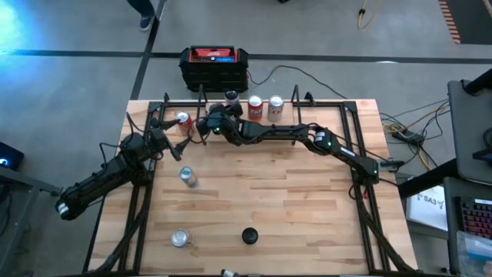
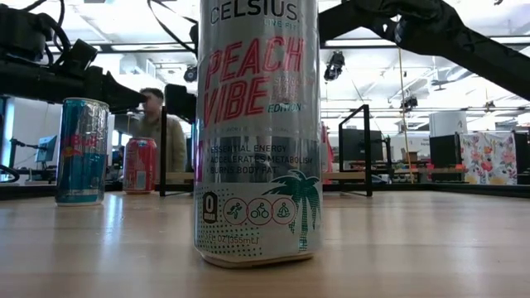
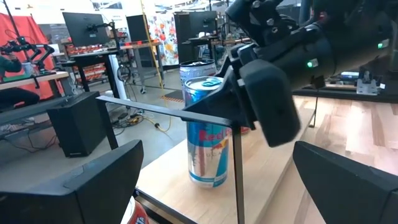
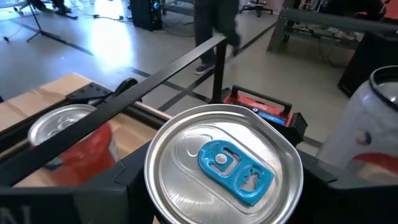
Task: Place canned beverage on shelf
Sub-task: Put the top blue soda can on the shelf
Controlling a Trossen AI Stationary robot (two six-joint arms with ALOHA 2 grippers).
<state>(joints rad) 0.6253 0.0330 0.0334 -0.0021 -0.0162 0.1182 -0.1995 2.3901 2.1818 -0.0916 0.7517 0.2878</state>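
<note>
A blue-and-silver can with a blue tab stands upright on the shelf's light-wood plank at the table's far edge. My right gripper is shut on it. A black rod upright of the shelf crosses in front of it. My left gripper is open just left of there, its fingers wide apart. A red can stands close by it, and its top shows low between the fingers. My right gripper pinches the blue-and-silver can's upper side wall between its two fingers, one on each side just below the rim. The fingers come slanting down from the table's near side. The can is upright, and its base looks set on the plank.
Two more cans stand on the shelf to the right. A black-and-red box sits behind the table. Loose cans stand on the table, with a tall pale can near the front. A person sits beyond the table.
</note>
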